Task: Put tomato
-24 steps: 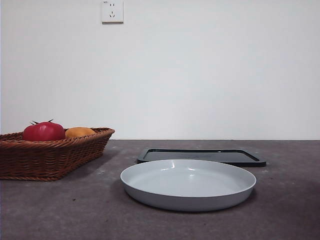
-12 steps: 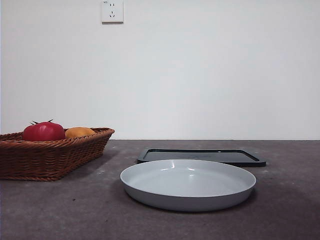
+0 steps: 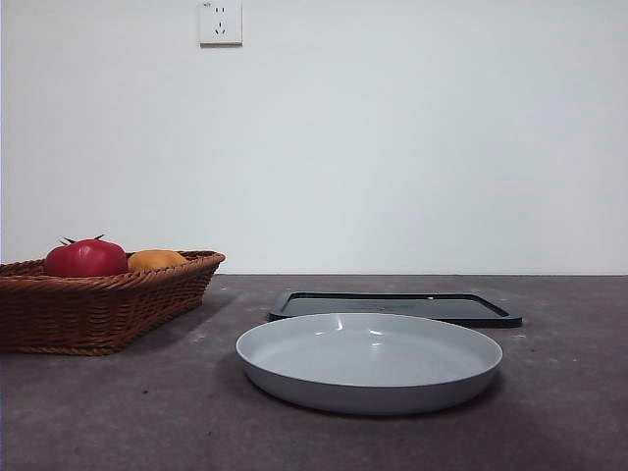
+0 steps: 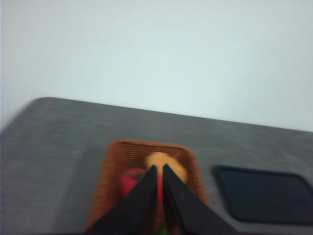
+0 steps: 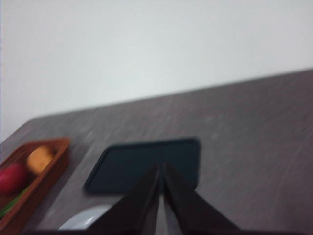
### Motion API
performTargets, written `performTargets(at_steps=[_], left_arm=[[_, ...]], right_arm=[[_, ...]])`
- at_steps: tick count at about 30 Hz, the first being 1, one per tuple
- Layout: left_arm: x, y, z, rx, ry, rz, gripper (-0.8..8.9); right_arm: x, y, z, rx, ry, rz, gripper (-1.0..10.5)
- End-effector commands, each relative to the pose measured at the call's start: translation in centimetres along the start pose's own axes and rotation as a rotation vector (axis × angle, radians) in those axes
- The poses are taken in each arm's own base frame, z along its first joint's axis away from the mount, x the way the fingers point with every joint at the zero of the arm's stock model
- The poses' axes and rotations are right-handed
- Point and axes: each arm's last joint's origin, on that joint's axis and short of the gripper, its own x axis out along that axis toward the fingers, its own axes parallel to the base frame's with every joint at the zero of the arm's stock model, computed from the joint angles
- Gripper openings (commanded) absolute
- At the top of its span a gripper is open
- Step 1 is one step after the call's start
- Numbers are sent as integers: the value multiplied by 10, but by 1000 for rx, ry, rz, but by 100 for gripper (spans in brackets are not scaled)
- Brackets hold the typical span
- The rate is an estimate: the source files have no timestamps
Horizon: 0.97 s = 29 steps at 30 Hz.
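Tomato [image 3: 86,258] sitting in the basket [image 3: 108,309], right beside an orange fruit [image 3: 155,259]. Left fingers [image 4: 157,171] pressed nearly together, holding nothing, high above and pointed straight at the basket, so probably the nearer arm. Right fingers [image 5: 161,171] likewise closed and empty, over toward the tray [image 3: 392,305]. Plate [image 3: 369,391] bare, well apart from the basket, with open worktop [image 3: 177,412] between. Basket rim and fruit crowd any grab.

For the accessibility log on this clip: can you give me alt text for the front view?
A red tomato and an orange fruit sit in a wicker basket at the left of a dark table. An empty grey plate lies at centre, a black tray behind it; no gripper shows.
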Motion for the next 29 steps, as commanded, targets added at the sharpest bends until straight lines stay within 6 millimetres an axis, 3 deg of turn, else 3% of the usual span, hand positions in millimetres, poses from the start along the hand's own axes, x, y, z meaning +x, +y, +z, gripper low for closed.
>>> performTargets(at_steps=[1,7,12,19,29], left_arm=[[-1,-6,20,-14,0,-79,16],[7,-13,44,-72,64,-205,16],[23,-15,50,-166,164,-318,16],[53,-19,38,-255,344,-467,16],[89,-36,13,-285,557,-546,16]], right_arm=[[2,4,10,26,52,45,6],[16,8,28,58,158,140,6],[31,11,41,86,240,172,6],[58,24,47,75,353,253,6],[95,54,21,18,562,330,6]])
